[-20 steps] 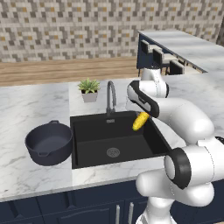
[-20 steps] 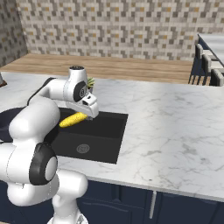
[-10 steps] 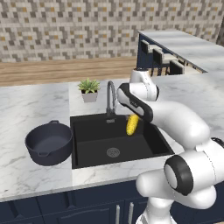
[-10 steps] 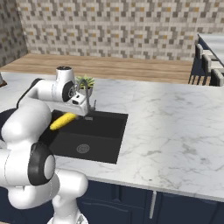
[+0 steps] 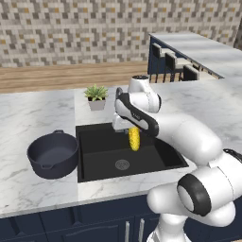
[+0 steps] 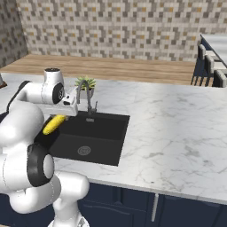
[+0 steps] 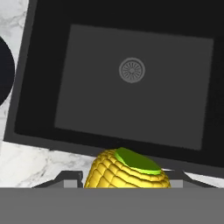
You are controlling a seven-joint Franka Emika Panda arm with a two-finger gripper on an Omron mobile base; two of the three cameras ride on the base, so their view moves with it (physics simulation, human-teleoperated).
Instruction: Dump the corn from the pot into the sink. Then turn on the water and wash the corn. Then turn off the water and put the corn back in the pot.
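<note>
At the left of the left base view the pot (image 5: pixel 52 155) is seen on the marble counter (image 5: pixel 33 118), just beside the sink (image 5: pixel 101 156). A small plant (image 5: pixel 96 97) stands behind the basin. Above the sink, clear of its floor, the corn (image 5: pixel 134 138) is held at a slant between the jaws of the gripper (image 5: pixel 131 130), which are closed on its sides.

Arm bent leftward, hand (image 5: pixel 133 134) pointing down, fingers clamped around a load.
</note>
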